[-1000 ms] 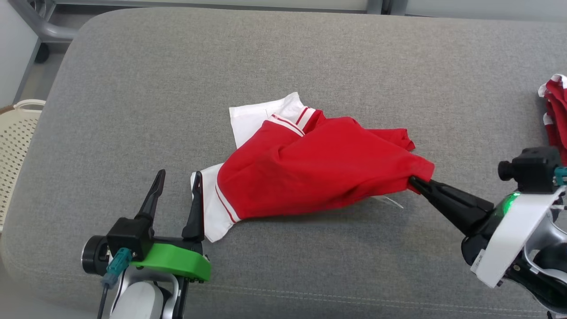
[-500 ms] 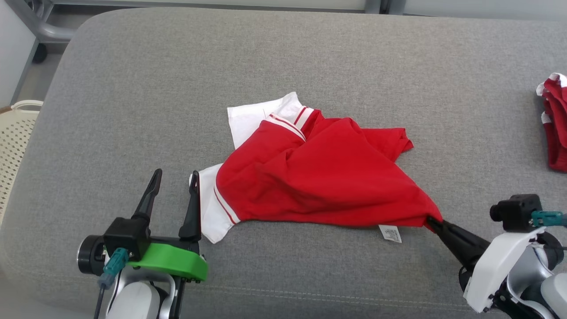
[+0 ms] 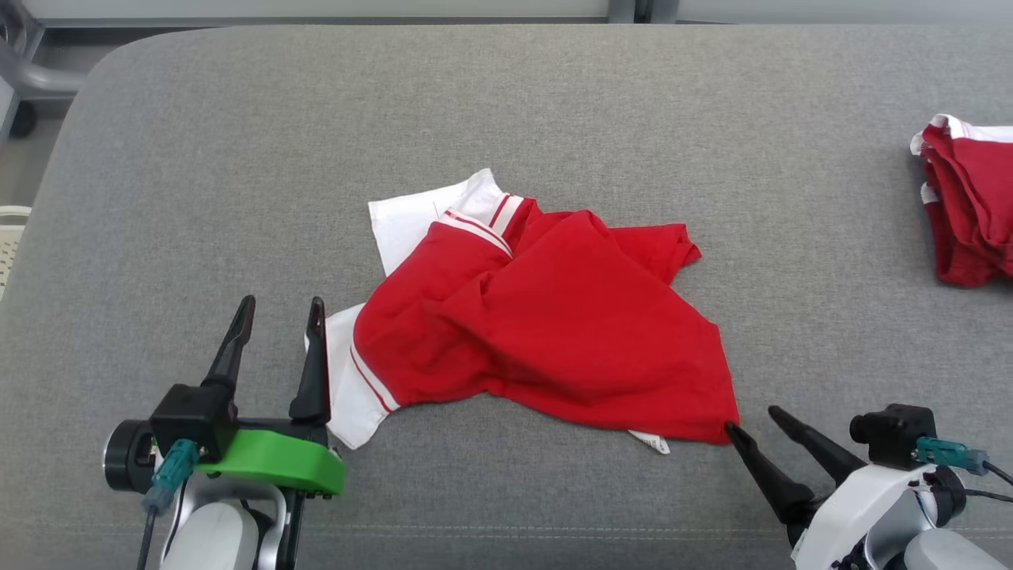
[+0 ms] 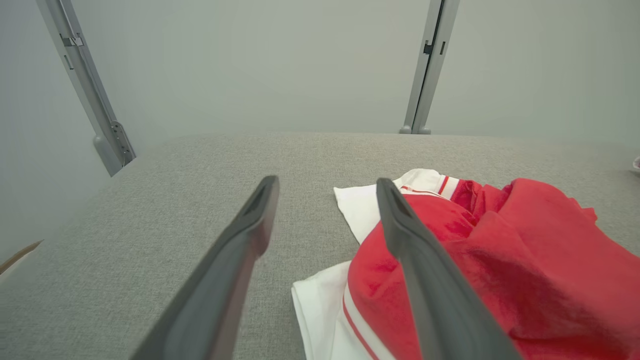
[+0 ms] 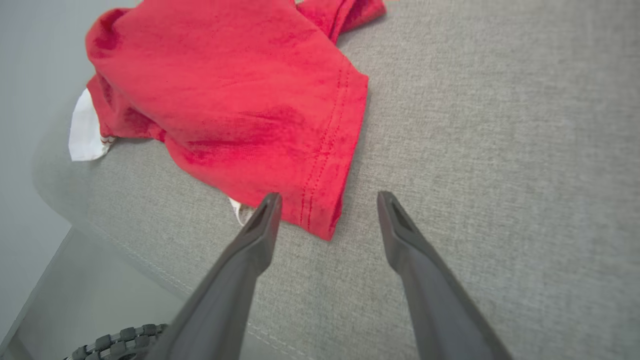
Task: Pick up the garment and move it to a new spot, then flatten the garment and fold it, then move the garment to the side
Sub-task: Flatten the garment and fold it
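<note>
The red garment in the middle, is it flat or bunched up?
Bunched up: the red garment lies rumpled on the grey cushion, its body lapped over the white sleeves.

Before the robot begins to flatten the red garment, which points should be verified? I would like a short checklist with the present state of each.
1. Right gripper open, clamping nothing: ok; the hem corner lies by its tips.
2. Left gripper open: ok; it stands beside the white sleeve.
3. Garment lying flat: not ok; it is bunched, with folds.
4. Garment wholly on the grey cushion: ok.
5. Other red pile apart from the garment: ok.
6. Second hem corner located: cannot tell; folds hide it.
</note>
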Motion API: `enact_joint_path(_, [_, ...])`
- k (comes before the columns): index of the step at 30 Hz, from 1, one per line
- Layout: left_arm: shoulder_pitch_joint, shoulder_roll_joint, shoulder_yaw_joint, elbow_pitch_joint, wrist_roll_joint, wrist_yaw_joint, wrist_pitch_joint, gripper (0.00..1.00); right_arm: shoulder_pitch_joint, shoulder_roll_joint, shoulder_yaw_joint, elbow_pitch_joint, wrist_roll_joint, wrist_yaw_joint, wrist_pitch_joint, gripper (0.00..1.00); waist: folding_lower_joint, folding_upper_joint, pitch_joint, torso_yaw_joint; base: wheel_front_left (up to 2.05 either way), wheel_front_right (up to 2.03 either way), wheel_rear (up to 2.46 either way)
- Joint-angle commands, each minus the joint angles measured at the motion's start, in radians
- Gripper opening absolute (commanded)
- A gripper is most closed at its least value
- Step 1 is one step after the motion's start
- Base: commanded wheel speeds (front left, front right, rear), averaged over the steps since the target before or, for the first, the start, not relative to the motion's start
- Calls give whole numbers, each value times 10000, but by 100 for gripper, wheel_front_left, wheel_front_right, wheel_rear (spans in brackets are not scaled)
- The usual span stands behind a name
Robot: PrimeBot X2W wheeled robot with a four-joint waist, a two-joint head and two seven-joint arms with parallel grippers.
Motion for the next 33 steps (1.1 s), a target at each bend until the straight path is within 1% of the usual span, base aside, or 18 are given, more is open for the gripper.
enact_joint_path(1, [197,58,45,-77,-96,87,14,100,-64,42,-91,14,-92,-1,-202,100,0,-1,-143,-151,0,0,0])
enact_joint_path(3, [261,129,174,-208,-140,187,22,100,-44,128,-496,113,-503,-1,-702,100,0,-1,-248,-279,0,0,0])
enact_joint_path(6, [419,213,335,-408,-232,319,92,100,-31,696,-1313,94,-1092,2,-1253,100,0,-1,-412,-474,0,0,0])
enact_joint_path(9, [607,299,486,-564,-307,463,151,100,-26,1232,-1922,-111,-1640,0,-1443,100,0,-1,-624,-645,0,0,0])
enact_joint_path(15, [921,472,633,-844,-414,579,247,100,144,2343,-3272,-447,-2824,-1,-1661,100,0,-1,-990,-827,0,0,0])
enact_joint_path(20, [1411,614,749,-1038,-467,671,225,100,494,2955,-3688,-543,-3600,-1,-1653,100,0,-1,-1378,-864,0,0,0])
enact_joint_path(24, [1937,725,744,-1168,-373,853,369,100,838,3289,-4108,-508,-4465,-1,-1470,100,0,-1,-1693,-842,0,0,0])
enact_joint_path(26, [2139,757,745,-1281,-397,915,413,100,1040,3595,-4373,-598,-4768,-1,-1389,100,0,-1,-1816,-809,0,0,0])
enact_joint_path(30, [2431,830,706,-1362,-394,963,509,100,1351,3832,-4603,-753,-5198,-1,-1210,100,0,-1,-1988,-764,0,0,0])
enact_joint_path(33, [2584,942,665,-1403,-354,909,526,100,1599,3979,-4757,-924,-5449,-1,-1039,100,0,-1,-2068,-736,0,0,0])
